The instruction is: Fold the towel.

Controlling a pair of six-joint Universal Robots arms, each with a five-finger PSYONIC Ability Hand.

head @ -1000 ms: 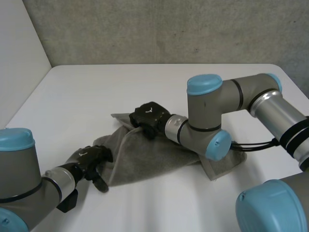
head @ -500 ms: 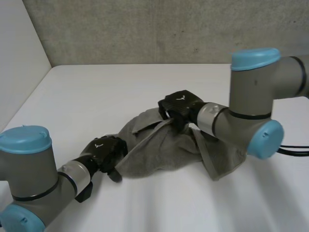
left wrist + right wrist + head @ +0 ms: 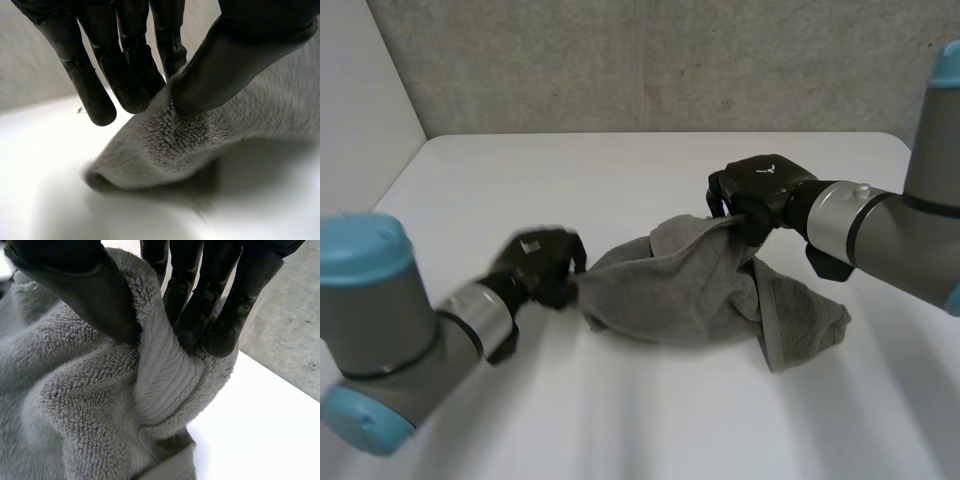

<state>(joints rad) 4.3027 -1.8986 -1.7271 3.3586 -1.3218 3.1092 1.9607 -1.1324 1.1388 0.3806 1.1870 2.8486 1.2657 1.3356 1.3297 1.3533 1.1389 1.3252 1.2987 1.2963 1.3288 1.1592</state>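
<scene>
Left hand (image 3: 542, 265), towel (image 3: 680, 295), right hand (image 3: 760, 190) across table (image 3: 620, 180)

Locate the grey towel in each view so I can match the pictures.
Head view: the towel is bunched mid-table, strung between the left robot hand and the right robot hand.
Left wrist view: the towel has its edge pinched between the left robot hand's thumb and fingers.
Right wrist view: a fold of the towel is gripped by the right robot hand.
Shared landmark: the white table beneath the towel.
</scene>
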